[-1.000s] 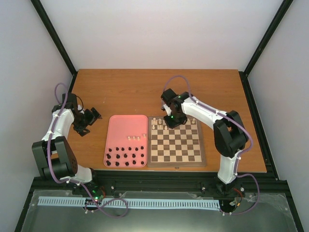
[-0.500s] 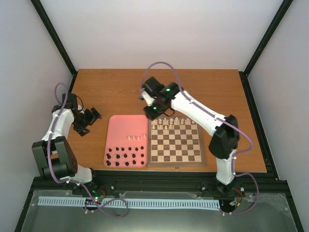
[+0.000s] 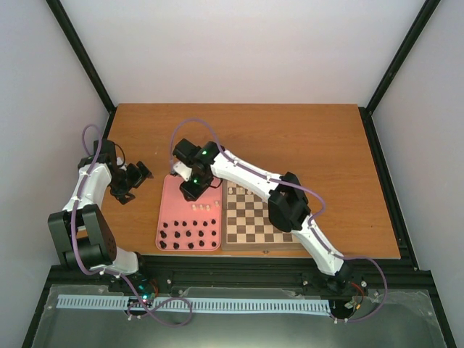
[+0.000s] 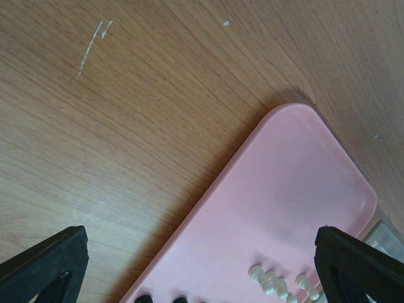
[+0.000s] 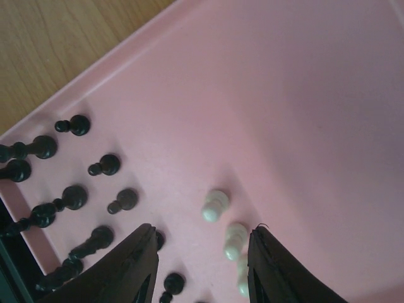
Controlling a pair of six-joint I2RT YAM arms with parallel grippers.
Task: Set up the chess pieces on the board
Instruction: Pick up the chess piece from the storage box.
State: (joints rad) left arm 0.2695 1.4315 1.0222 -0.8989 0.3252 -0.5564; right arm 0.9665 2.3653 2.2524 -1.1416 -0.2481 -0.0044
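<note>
Our right arm (image 3: pixel 246 172) hides the board's (image 3: pixel 250 221) 12 and 3 o'clock edges, right gripper (image 3: pixel 191 193) parted over tray (image 3: pixel 172 206) pawns (image 5: pixel 215 205), black pieces (image 3: pixel 185 238) at 6 o'clock, left gripper (image 3: pixel 138 176) wide

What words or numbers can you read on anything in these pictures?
None. No words, numbers, labels or signs can be read on the board, the chess pieces, the pink tray or the table.
</note>
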